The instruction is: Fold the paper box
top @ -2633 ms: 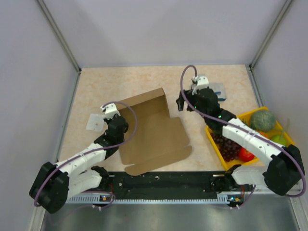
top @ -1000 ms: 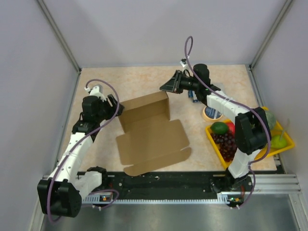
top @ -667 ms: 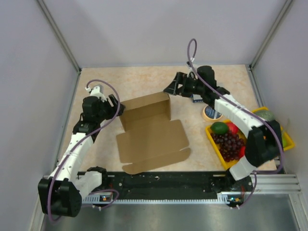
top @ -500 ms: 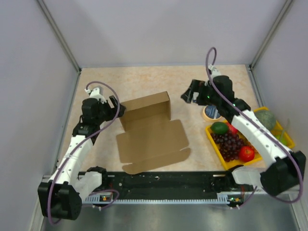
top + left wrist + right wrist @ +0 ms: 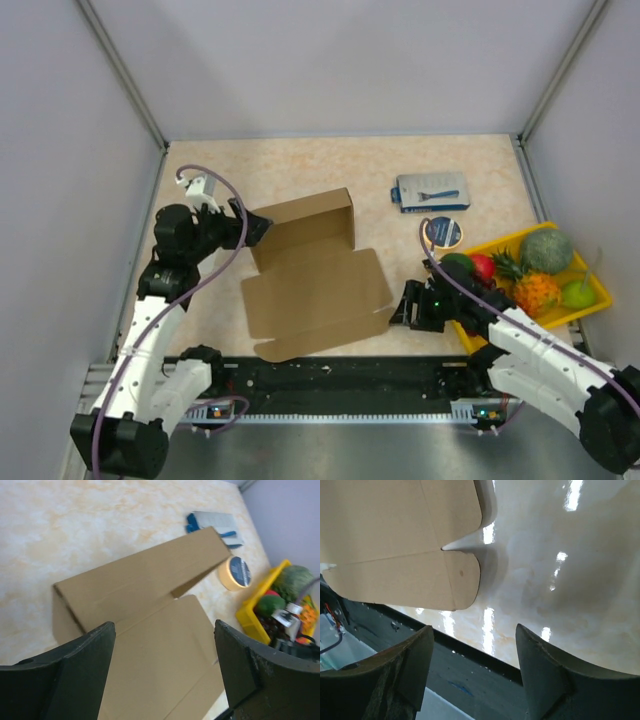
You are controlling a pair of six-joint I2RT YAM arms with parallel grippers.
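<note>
On the table my right gripper now faces the box flap, just ahead of its jaws for folding; it and my left gripper gape empty.

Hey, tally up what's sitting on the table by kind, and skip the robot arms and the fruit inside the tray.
paper box: 1
blue-and-white flat package: 1
tape roll: 1
yellow tray: 1
Total: 4
</note>
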